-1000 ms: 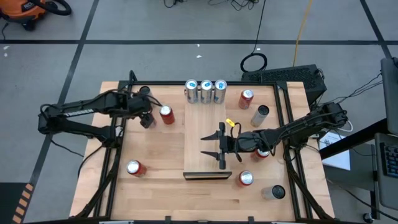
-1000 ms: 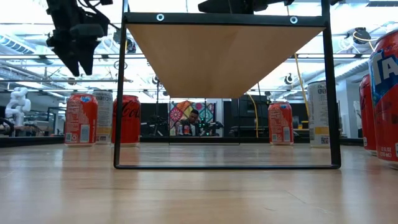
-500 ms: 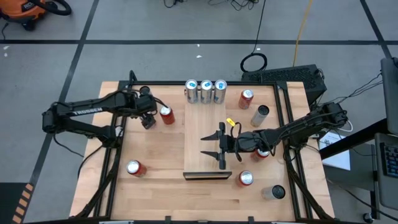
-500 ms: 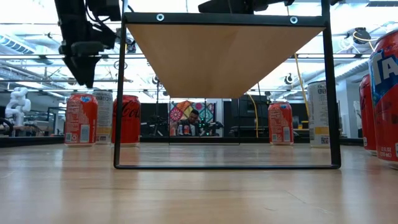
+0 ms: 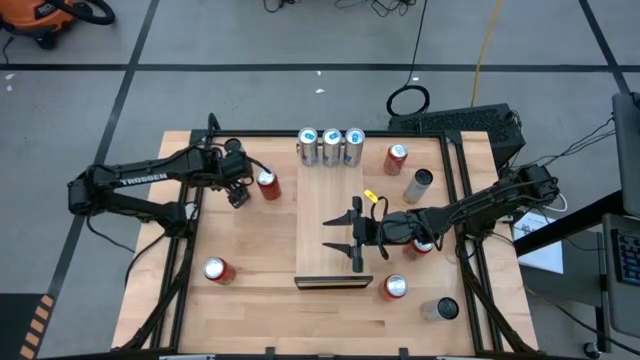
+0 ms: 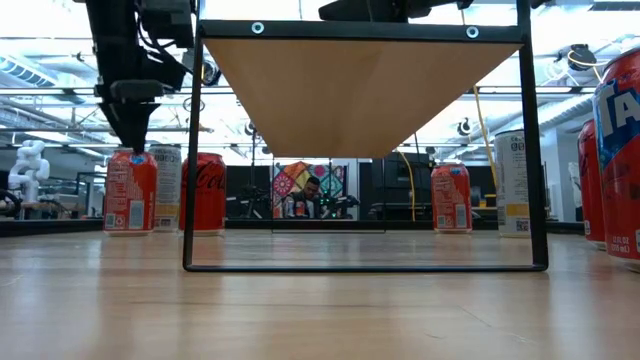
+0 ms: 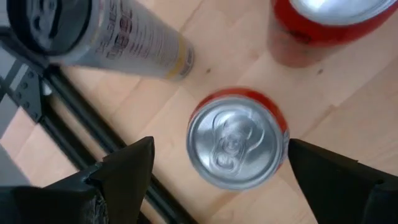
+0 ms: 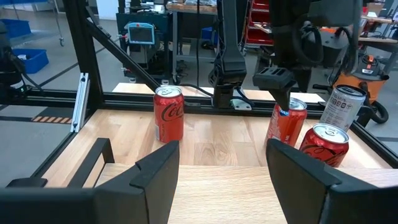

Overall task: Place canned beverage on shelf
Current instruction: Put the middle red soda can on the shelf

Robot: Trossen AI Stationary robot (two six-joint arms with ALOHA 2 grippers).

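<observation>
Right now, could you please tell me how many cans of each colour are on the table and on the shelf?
Red cans on the table: 6, one of them beneath the left pincer
Silver cans on the shelf: 3
Silver cans on the table: 3
Total: 12 cans

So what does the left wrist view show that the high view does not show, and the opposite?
Only the left wrist view shows the pull tab on the lid of the red can between the open left gripper's fingers, and the print on a grey can close by.

Only the high view shows the whole table: the shelf with three silver cans at its far end, and the right gripper open above the shelf.

Both show the left gripper over the tabletop.
</observation>
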